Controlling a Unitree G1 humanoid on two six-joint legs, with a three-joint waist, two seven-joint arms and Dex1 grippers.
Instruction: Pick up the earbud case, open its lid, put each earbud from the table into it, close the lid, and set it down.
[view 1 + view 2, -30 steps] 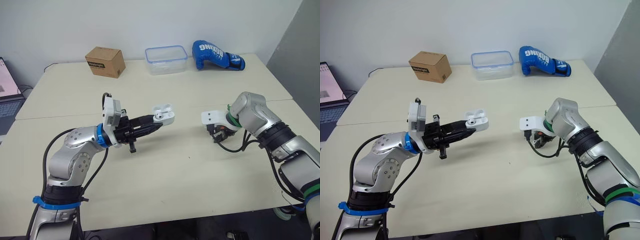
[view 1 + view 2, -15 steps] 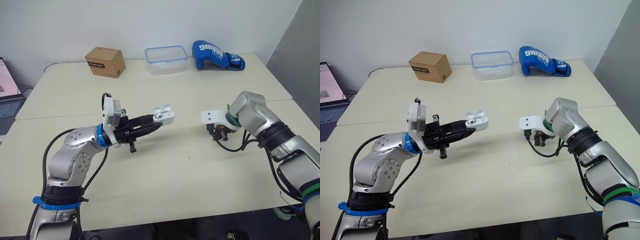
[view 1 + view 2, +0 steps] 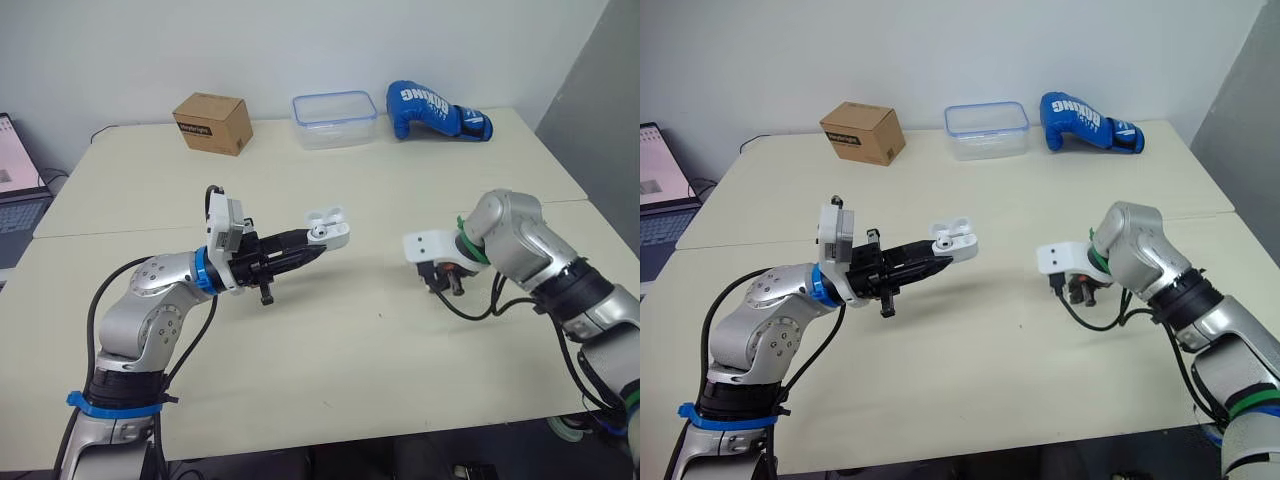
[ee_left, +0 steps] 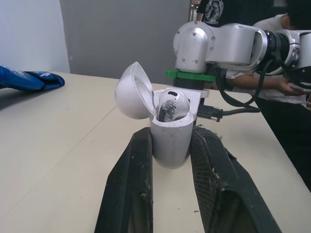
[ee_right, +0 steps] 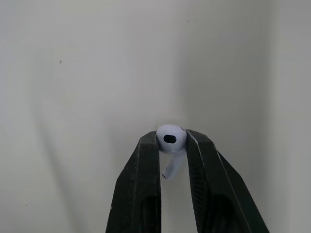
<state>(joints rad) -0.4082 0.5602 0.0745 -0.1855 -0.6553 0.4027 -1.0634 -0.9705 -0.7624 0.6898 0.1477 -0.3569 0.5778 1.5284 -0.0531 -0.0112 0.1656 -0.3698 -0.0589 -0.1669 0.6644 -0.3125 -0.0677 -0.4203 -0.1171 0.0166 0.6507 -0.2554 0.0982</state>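
Cream surface (image 3: 330, 360). Along its far edge sit a clear plastic container (image 3: 334, 118), a blue boxing glove (image 3: 436, 111) and a cardboard box (image 3: 211, 123). Left gripper (image 3: 308, 246) is held above the surface near the middle, fingers closed on the sides of the white earbud case (image 4: 171, 138). The case is upright with its lid (image 4: 133, 90) flipped open and one earbud (image 4: 170, 104) seated inside. Right gripper (image 3: 446, 284) is low over the surface, well apart from the case, pinching the second earbud (image 5: 170, 140) at its fingertips.
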